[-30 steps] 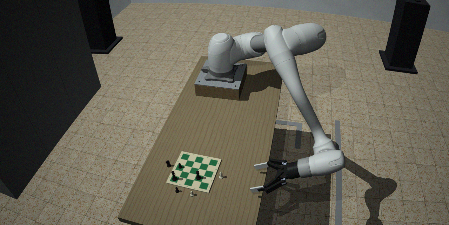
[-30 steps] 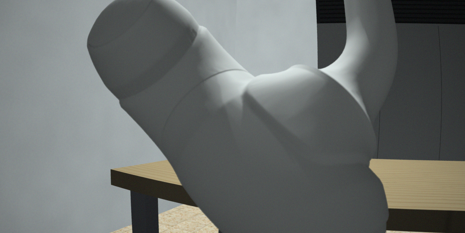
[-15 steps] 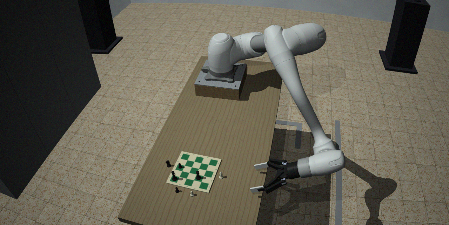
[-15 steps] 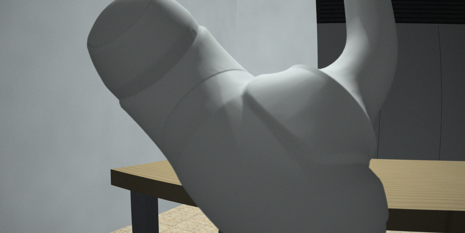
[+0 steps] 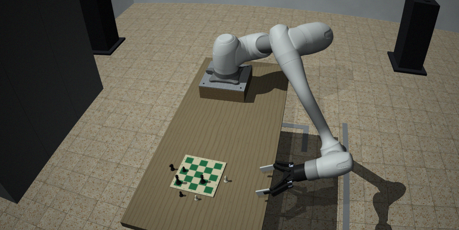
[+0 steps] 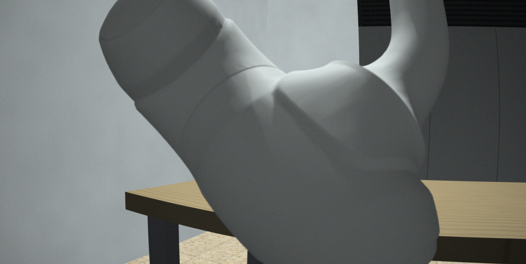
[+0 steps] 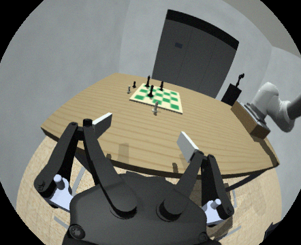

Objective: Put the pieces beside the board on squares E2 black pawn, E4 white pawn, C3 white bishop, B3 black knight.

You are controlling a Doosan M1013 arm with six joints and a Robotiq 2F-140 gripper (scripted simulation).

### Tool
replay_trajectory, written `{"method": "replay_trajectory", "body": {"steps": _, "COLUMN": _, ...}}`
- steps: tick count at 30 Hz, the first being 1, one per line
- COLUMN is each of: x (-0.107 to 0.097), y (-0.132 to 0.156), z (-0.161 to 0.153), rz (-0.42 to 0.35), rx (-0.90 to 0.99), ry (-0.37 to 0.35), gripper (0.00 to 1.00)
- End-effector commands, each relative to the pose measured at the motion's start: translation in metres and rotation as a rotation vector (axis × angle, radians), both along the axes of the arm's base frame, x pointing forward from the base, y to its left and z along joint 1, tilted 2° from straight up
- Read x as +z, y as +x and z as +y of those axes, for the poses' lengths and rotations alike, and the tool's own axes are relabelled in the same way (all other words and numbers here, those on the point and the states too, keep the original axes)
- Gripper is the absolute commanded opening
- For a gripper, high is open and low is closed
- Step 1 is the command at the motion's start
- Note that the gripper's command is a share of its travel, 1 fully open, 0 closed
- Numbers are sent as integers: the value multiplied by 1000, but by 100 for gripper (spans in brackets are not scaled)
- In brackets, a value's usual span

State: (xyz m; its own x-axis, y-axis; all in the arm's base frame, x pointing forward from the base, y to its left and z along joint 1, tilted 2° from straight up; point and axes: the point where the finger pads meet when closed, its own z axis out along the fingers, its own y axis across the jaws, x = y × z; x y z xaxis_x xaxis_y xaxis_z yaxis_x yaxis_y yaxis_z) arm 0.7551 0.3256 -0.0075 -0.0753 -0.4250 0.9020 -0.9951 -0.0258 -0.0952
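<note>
reaching out past the long side of the wooden table [image 5: 237, 122] [image 6: 478, 207] [image 7: 133, 133], the white arm [image 5: 301, 90] [image 6: 294, 144] carries the gripper [image 5: 261, 180] [image 7: 146, 128] with its jaws released and spread wide, grasping nothing. it is well apart from the green and cream board [image 5: 221, 172] [image 7: 164, 105], and all four pieces to be placed stand upright on the wood around that board. the white bishop [image 5: 226, 179] [image 7: 155, 107] is just beside the edge nearest the gripper. the black pawn [image 5: 180, 193] [image 7: 134, 84] and the white pawn [image 5: 196, 197] [image 7: 129, 90] are near each other, along the edge farthest from the arm's base. the black knight [image 5: 172, 167] is beside the edge away from the gripper. three black pieces stand upright on the board; the top view shows a small one [image 5: 184, 169] and two taller ones, one [image 5: 178, 180] near a corner and the other [image 5: 202, 179] farther in. the edge lettering is too small to read.
</note>
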Motion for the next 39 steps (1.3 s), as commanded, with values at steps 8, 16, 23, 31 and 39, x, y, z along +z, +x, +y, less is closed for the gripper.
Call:
{"method": "replay_trajectory", "body": {"steps": 8, "x": 57, "y": -1, "z": 3, "rz": -1, "rx": 2, "ry": -4, "gripper": 100}}
{"method": "replay_trajectory", "body": {"steps": 16, "x": 83, "y": -1, "z": 3, "rz": -1, "rx": 2, "ry": -4, "gripper": 100}}
{"method": "replay_trajectory", "body": {"steps": 23, "x": 83, "y": -1, "z": 3, "rz": -1, "rx": 2, "ry": -4, "gripper": 100}}
{"method": "replay_trajectory", "body": {"steps": 31, "x": 83, "y": -1, "z": 3, "rz": -1, "rx": 2, "ry": -4, "gripper": 100}}
{"method": "replay_trajectory", "body": {"steps": 39, "x": 83, "y": -1, "z": 3, "rz": -1, "rx": 2, "ry": -4, "gripper": 100}}
